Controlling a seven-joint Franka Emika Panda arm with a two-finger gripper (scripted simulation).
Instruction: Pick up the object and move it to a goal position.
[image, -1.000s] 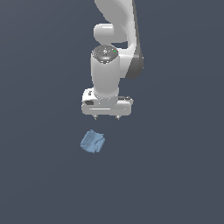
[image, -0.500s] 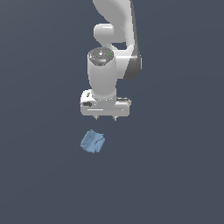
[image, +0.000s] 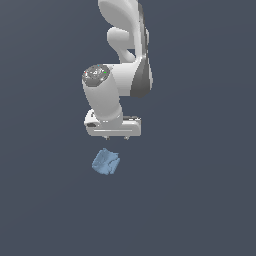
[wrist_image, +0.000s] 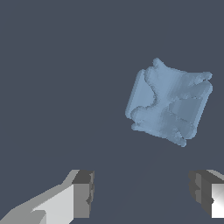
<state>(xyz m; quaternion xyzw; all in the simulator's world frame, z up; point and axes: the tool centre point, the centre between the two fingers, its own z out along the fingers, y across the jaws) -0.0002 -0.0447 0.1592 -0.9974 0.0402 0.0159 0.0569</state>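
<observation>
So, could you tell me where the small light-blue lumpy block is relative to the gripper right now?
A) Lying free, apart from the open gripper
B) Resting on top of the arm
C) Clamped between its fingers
A: in the wrist view the small light-blue lumpy block lies beyond the spread fingers of the gripper, touching neither.

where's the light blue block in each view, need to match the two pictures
Exterior view: the light-blue block lies on the dark floor, just below the gripper, apart from it.
Wrist view: the block lies ahead of the open fingers, off toward one of them, not between them.
Shared landmark: the gripper.
</observation>
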